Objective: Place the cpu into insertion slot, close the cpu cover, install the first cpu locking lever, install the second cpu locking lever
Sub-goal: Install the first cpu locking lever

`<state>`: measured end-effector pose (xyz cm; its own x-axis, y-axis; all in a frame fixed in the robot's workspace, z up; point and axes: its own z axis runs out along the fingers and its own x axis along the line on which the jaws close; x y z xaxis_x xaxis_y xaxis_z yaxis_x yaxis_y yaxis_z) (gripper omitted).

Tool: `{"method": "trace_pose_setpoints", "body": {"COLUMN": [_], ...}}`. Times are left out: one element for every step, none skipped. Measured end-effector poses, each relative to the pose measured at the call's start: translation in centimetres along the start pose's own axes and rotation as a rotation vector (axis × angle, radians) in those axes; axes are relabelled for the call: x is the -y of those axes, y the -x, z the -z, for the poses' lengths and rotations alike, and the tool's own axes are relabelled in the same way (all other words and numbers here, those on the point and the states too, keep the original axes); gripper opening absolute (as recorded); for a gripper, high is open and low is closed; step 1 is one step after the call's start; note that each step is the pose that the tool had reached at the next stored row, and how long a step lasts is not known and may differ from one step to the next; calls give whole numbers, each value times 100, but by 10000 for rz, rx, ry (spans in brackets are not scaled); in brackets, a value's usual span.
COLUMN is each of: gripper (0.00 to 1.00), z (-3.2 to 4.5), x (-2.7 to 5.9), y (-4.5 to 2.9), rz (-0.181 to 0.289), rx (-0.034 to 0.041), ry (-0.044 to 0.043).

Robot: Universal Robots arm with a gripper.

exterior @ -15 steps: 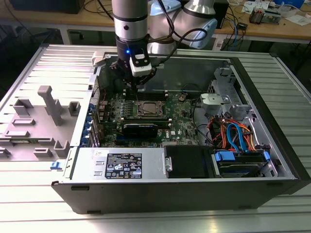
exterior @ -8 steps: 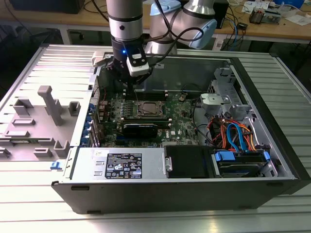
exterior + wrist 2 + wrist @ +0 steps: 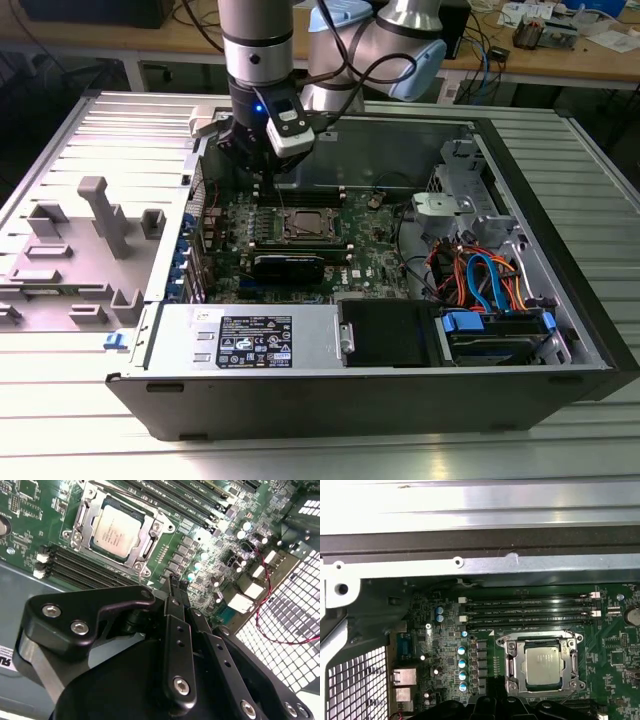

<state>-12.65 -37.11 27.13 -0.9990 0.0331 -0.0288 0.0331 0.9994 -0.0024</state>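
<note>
The cpu (image 3: 116, 530), a small square chip with a dull silver top, lies flat in the insertion slot (image 3: 305, 226) on the green board. The cpu cover (image 3: 146, 541), a thin silver frame, lies down flat around the chip; in the first wrist view the cpu (image 3: 542, 666) sits inside the cpu cover (image 3: 512, 666). Thin wire levers stick up, unlatched, at the socket's sides. My gripper (image 3: 176, 585) hangs above the board beside the socket, apart from it, fingers together on nothing. In the exterior view the gripper (image 3: 263, 183) is up and to the left of the socket.
The board sits deep in an open computer case (image 3: 560, 250). Long black memory slots (image 3: 530, 611) run beside the socket. A silver power-supply box (image 3: 250, 338) lies along the front, cables and drive bays (image 3: 490, 290) at the exterior view's right. A perforated wall (image 3: 290, 615) stands close by.
</note>
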Motion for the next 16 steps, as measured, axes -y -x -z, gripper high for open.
{"method": "trace_pose_setpoints", "body": {"gripper": [11,11,11,11,11,11,11,11,11,11,11,11,11,11,11,11], "z": [0,0,0,0,0,0,0,0,-1,-5,-8,-15,-21,-24,-29,-38], "x": [0,0,0,0,0,0,0,1,1,0,-5,-10,-20,-34,-52,-77], "y": [0,0,0,0,0,0,0,-1,-10,-26,-28,-30,-31,-31,-32,-33], "rz": [2,2,3,3,3,4,4,8,17,87,155,210,222,229,241,263], "rx": [0,0,0,0,0,0,0,0,0,0,0,0,0,0,-1,-1], "ry": [0,0,0,0,0,0,0,2,8,19,20,24,23,23,22,22]}}
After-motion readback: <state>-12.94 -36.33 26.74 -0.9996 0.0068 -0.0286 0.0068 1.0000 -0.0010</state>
